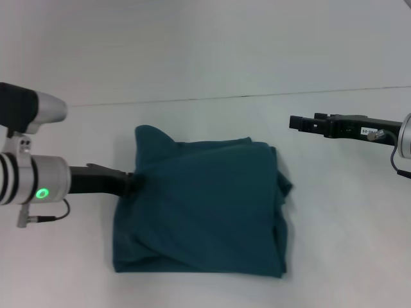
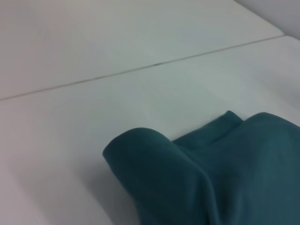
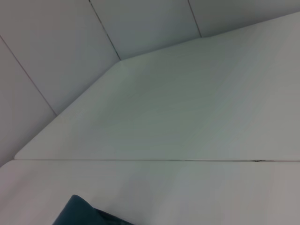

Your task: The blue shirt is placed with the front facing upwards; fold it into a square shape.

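We see the blue shirt [image 1: 205, 205] lying on the white table [image 1: 205, 64], already folded into a rough rectangle, plain side up, with no print showing. Its edges are uneven: one corner rises in a rounded hump at the far left, and loose layers bulge out along the right side. The left gripper [image 1: 130, 181] reaches in low from the robot's left, forearm nearly level with the table, a green ring light showing on the wrist housing. Its dark fingers meet the shirt's left edge, just below the raised corner, and cloth puckers toward the tip. We cannot tell whether the jaws are closed on the fabric or only pressed against it, since the tip is lost in the folds. In the left wrist view the humped fold [image 2: 154, 159] sits just ahead of the jaws, with the rest of the garment spreading away beyond it and a thin seam [image 2: 140, 69] in the tabletop farther off. The right gripper [image 1: 294, 122] hangs clear of the shirt, well off its far right corner, with the arm stretched roughly level from the robot's right. It holds nothing; how far its jaws are parted we cannot tell. The right wrist view catches only a sliver of teal cloth [image 3: 86, 214], and otherwise table and wall panels.
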`<state>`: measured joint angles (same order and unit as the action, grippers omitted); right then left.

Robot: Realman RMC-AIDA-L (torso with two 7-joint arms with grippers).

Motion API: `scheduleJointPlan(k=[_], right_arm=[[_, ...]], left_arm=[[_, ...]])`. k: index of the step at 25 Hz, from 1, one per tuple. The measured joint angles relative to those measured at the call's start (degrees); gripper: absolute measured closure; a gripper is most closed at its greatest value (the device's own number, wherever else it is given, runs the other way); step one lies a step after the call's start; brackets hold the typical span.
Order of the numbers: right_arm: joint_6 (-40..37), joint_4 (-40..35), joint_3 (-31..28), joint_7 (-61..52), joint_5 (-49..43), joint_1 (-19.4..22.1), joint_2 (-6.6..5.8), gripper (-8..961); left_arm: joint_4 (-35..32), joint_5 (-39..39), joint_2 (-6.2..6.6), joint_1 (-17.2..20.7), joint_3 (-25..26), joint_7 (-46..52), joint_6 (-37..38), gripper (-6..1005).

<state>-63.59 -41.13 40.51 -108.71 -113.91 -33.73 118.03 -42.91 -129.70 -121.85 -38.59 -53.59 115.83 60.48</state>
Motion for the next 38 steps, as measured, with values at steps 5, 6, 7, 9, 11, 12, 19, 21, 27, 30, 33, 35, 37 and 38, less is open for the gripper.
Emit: scheduleJointPlan(k=[5,6,7,9,11,12,19,21,27,30,33,35,37,38], right_arm=[[0.05,0.0,0.16,-0.06,0.0,-0.12,0.0,127],[0.05,0.0,0.18,-0.06,0.01,-0.14,0.0,127],[0.09,0.0,0.19,-0.04,0.0,-0.17,0.0,127],[0.12,0.0,0.24,-0.01,0.0,-0.24,0.0,127],[0.14,0.0,0.32,-0.02,0.0,-0.26,0.02,127],[0.14,0.0,0.35,-0.03,0.0,-0.29,0.04,127],[0.08,0.13,0.79,0.09,-0.18,-1.06,0.14,127],[0.1,0.16,0.91,0.25,-0.23,-1.25,0.26,127],[0.13,0.17,0.91,0.21,-0.13,-1.57,0.54,128],[0.1,0.12,0.9,0.05,-0.05,-1.76,0.6,128],[0.08,-0.18,0.78,-0.02,-0.02,-1.9,0.65,128],[-0.08,-0.22,0.64,-0.03,-0.01,-2.01,0.63,128],[-0.19,-0.23,0.57,-0.04,0.0,-2.04,0.54,128],[-0.23,-0.24,0.57,-0.04,0.01,-2.04,0.51,128]], left_arm=[[-0.51,-0.84,0.41,0.57,2.13,0.09,0.96,827],[-0.51,-0.85,0.34,0.64,2.21,0.09,1.29,824],[-0.51,-0.85,0.21,0.69,2.23,0.1,1.7,821],[-0.55,-0.84,0.03,0.73,2.24,0.31,2.84,815],[-0.57,-0.84,0.0,0.74,2.05,0.94,4.62,809],[-0.58,-0.88,0.0,0.74,1.99,1.34,5.39,806],[-3.64,-0.95,0.0,2.67,4.13,3.35,4.92,767],[-3.88,-0.92,-0.01,2.84,5.52,3.12,4.31,724],[-3.91,-0.36,-0.58,2.95,6.85,2.65,0.18,597],[-3.78,-0.32,-1.58,2.05,6.57,2.72,-2.29,515],[-2.79,-0.3,-2.1,0.74,6.16,2.73,-4.09,396],[-1.09,-0.28,-2.14,-0.78,6.1,2.73,-4.52,317],[0.39,-0.29,-2.12,-1.9,6.04,2.69,-5.41,245],[0.39,-0.29,-2.12,-1.9,6.04,2.69,-5.41,210]])
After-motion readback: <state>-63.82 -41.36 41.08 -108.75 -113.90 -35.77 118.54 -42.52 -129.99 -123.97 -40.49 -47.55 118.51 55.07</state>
